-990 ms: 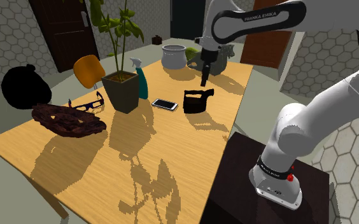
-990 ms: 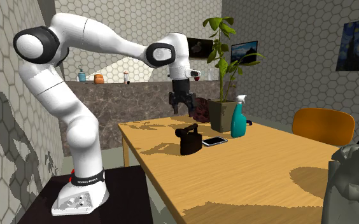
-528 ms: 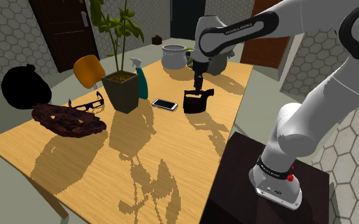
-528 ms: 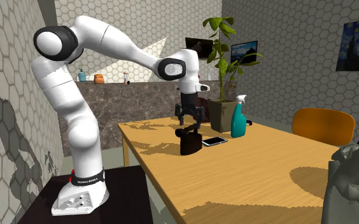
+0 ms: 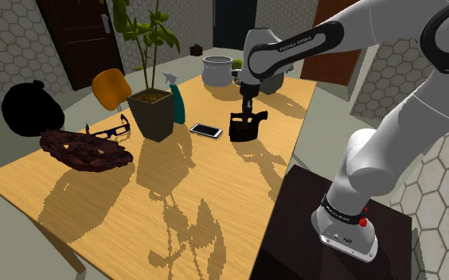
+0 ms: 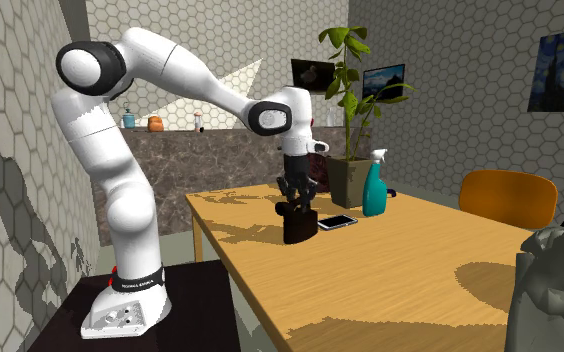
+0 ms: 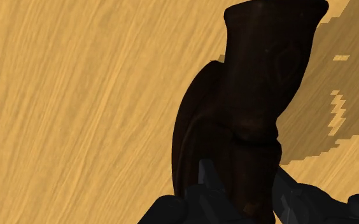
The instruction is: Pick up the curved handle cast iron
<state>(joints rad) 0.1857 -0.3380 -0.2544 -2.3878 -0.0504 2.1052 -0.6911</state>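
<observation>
Right of the phone on the table, the dark cast iron sits where it was, near the right edge. What changed is my hand: a second ago it hung well above, and now it has dropped to the curved handle. Its fingers stand narrowly apart astride that handle, not clamped as far as I judge. Closing comes next, then the lift.
</observation>
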